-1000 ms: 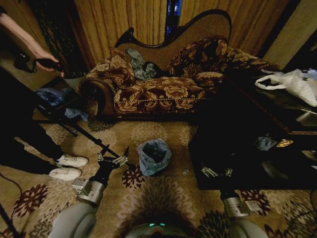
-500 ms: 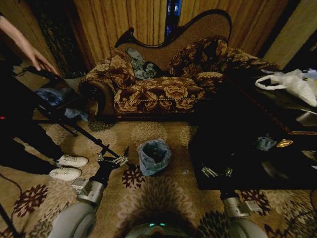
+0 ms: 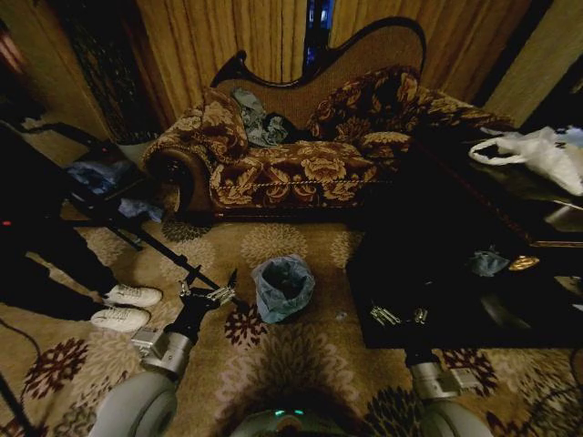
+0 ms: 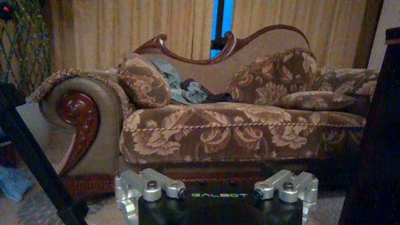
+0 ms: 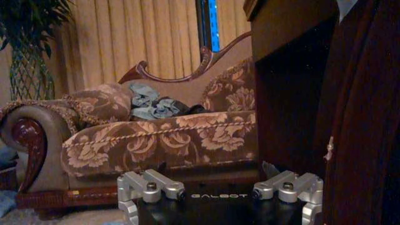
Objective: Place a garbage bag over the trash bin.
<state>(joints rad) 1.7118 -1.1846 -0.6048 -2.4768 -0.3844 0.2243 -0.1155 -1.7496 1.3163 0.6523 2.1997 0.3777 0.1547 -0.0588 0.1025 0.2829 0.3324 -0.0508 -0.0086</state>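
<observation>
We see a dim room lit in warm amber. The brightest patch is the white plastic bag on the table. In the head view straight lines bow outward toward the edges, and the corners stay visible. The dark table (image 3: 455, 264) swallows detail. Both wrist views look soft and grainy, and their nearest metal parts catch pale highlights.

The bin (image 3: 282, 289), bag (image 3: 293, 269) over its rim, stands on the carpet (image 3: 273, 364) before the sofa (image 3: 301, 164), between both grippers.
</observation>
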